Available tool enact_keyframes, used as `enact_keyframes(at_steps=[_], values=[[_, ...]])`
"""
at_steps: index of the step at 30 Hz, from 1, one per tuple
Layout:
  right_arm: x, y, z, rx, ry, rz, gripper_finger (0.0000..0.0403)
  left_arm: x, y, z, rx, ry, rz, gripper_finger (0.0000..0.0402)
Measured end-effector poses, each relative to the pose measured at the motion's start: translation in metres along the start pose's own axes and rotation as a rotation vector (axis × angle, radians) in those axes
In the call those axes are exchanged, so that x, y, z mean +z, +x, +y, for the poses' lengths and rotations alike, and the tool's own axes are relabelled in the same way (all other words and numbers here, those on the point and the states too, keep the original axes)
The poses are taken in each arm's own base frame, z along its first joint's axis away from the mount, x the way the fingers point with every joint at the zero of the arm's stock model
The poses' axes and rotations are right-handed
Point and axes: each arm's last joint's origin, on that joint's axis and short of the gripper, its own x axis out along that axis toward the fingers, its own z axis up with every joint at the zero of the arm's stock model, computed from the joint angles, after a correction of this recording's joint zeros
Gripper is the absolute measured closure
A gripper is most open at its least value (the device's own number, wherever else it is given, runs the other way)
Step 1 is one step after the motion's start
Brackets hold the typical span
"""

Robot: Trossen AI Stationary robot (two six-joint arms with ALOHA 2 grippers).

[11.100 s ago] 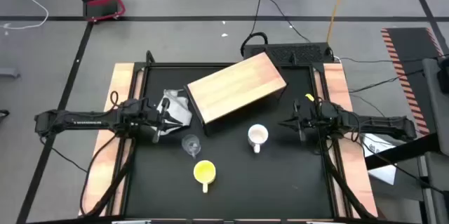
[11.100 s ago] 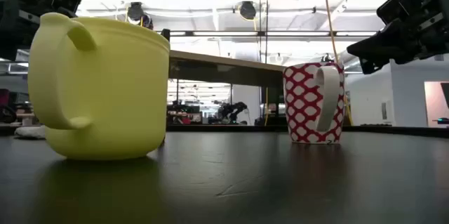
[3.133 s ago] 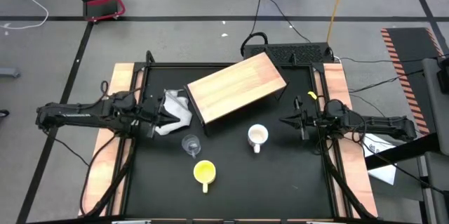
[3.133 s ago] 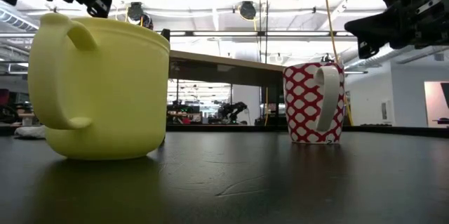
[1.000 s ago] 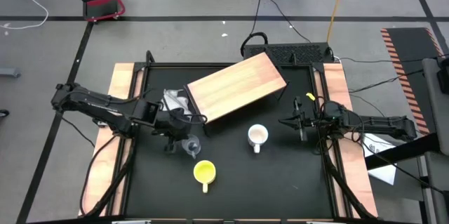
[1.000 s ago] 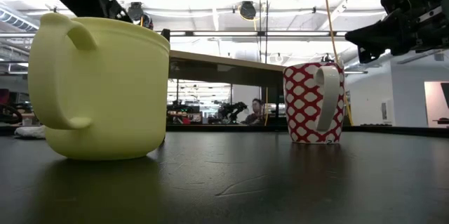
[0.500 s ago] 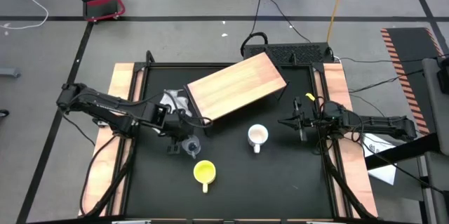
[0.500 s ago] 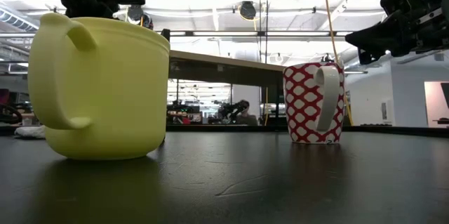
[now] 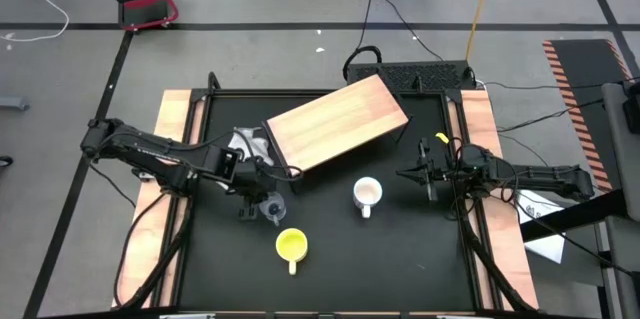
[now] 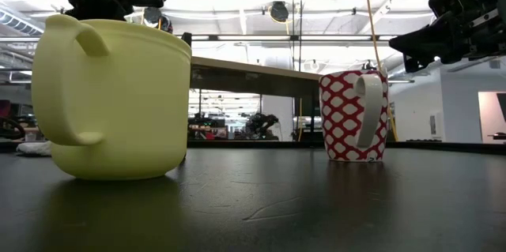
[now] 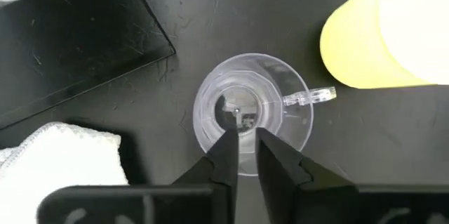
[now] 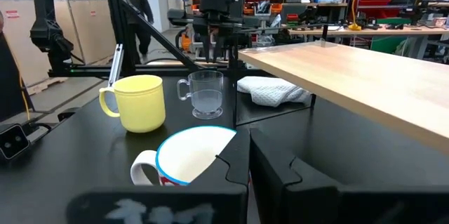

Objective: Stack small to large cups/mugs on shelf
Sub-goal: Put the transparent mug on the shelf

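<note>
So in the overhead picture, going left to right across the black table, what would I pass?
Cloth → left gripper over the glass cup → yellow mug → white mug → right gripper. The shelf spans the middle, so it has no single place.

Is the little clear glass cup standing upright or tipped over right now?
Upright. The right wrist view shows the glass cup standing on its base, mouth up; the left wrist view looks straight down into its open mouth.

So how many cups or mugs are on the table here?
3. The clear glass cup sits under the left gripper, the yellow mug nearest the front edge, the white mug right of centre. None on the shelf.
</note>
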Motion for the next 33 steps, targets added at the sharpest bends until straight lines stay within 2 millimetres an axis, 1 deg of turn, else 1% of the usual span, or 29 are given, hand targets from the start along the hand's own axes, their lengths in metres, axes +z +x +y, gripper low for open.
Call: enact_keyframes(at_steps=[6, 12, 18, 23, 33], values=[[0.000, 0.000, 0.000, 0.000, 0.000, 0.000, 0.0403, 0.002, -0.001, 0.008, 0.008, -0.042, -0.007, 0.0284], [0.000, 0.000, 0.000, 0.000, 0.000, 0.001, 0.0403, 0.004, -0.001, 0.015, -0.022, -0.059, -0.015, 0.0232], [-0.002, 0.000, 0.000, -0.001, 0.003, 0.017, 0.0403, 0.006, 0.000, 0.020, -0.037, -0.067, -0.009, 0.0192], [-0.002, 0.000, 0.000, 0.000, 0.004, 0.023, 0.0403, 0.007, 0.001, 0.024, -0.039, -0.073, -0.009, 0.0177], [-0.003, 0.000, 0.000, -0.001, 0.009, 0.033, 0.0403, 0.010, 0.012, 0.030, -0.038, -0.082, 0.023, 0.0176]])
